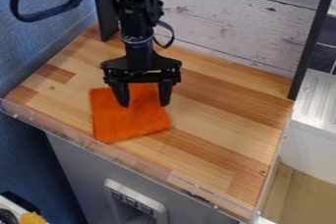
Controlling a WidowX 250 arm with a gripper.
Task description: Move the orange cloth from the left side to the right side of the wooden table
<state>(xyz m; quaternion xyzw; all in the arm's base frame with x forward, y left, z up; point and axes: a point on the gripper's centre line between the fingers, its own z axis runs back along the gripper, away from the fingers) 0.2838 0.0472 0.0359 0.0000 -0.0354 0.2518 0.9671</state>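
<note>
Nearest of all, below the orange cloth, is a grey front with a pale socket panel set into it, and between that front and the cloth runs a clear edge strip. The cloth lies on the wooden tabletop, fairly flat, one corner pointing toward the strip

Over the cloth's far part hangs the black gripper, its fingers wide apart with nothing between them. One finger is over the cloth, the other beside its right edge; I cannot tell whether either tip touches the fabric. For a sound grip on cloth this flat, both tips would need to sit over fabric and press down lightly before closing, so that a fold gathers between them; as they stand, the outer one could close on bare wood and slide the edge instead. A slow, straight lift would suit it best

Beyond the cloth stands the pale plank wall, and far to its right is a white ridged surface
</note>
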